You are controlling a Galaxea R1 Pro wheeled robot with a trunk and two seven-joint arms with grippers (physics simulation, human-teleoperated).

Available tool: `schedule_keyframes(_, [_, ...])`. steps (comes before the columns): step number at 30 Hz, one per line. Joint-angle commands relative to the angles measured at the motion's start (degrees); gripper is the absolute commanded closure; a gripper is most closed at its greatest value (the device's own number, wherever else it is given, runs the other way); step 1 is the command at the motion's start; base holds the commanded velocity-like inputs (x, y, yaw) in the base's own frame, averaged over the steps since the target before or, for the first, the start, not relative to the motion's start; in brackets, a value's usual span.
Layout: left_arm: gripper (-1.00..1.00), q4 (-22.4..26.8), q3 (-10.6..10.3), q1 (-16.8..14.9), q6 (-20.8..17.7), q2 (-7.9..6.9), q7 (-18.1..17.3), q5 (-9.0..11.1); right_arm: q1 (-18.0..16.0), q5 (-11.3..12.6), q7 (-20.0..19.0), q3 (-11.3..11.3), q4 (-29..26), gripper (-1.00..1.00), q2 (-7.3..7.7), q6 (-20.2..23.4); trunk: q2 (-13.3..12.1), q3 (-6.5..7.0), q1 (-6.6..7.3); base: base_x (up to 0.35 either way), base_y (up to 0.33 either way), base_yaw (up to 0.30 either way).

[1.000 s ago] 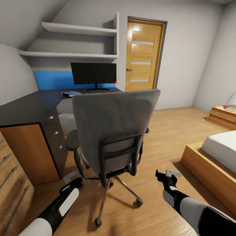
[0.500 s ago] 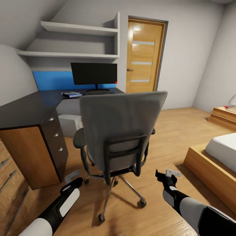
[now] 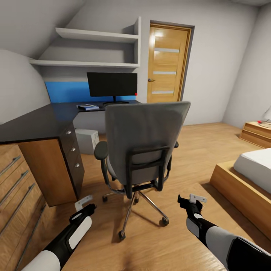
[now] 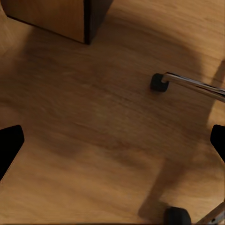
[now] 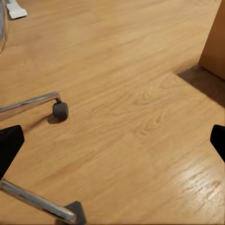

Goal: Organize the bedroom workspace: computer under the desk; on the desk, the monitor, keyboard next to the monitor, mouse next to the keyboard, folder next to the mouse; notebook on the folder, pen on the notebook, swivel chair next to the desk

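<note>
We see the swivel chair (image 3: 145, 145) at the centre of the head view, its grey back turned toward us, standing on the wood floor (image 3: 188, 158) just beside the drawer end of the black bench (image 3: 34, 126). Its chrome legs and casters also show in both wrist views. On the far stretch of the bench, in the upper middle of the frame, stands the monitor (image 3: 112, 84), and left of its base lies the folder (image 3: 88, 107) with something thin on top that we cannot make out. The keyboard (image 3: 116, 104) is a dark strip at the monitor's foot. Under the bench, left of the chair, sits the computer (image 3: 87, 140). Our left gripper (image 3: 83, 203) hangs low at the lower left over the floor, and our right gripper (image 3: 191, 200) at the lower right; in each wrist view the dark fingers (image 4: 9, 145) stand far apart at the frame's sides with bare floor between them. The bed (image 3: 250, 177) fills the right edge, the door (image 3: 167, 64) the upper middle.
</note>
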State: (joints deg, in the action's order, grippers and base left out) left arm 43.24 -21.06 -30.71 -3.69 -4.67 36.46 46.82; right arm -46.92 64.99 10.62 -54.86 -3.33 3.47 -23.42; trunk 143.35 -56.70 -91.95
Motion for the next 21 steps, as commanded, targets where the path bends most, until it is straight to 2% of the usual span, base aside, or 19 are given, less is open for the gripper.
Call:
schedule_keyframes(1, [-1.00, 0.09, -0.31, -0.05, -0.24, -0.07, 0.45, 0.12, 0.00, 0.25, 0.45, -0.49, -0.17, -1.00, 0.01, -0.19, 0.02, -0.06, 0.02, -0.063, 0.002, 0.187])
schedule_keyframes(17, [-1.00, 0.09, -0.51, -0.05, -0.18, 0.16, 0.45, 0.06, 0.00, 0.25, 0.49, -0.45, -0.08, -1.00, -0.73, -2.06, 0.02, -0.06, 0.02, -0.013, 0.000, 0.250])
schedule_keyframes(21, [-1.00, 0.09, -0.93, -0.05, -0.18, 1.10, 0.38, -0.10, 0.07, 0.32, 0.81, -0.29, -0.01, -1.00, -0.65, -5.34, 0.02, -0.06, 0.02, 0.000, 0.000, 0.187])
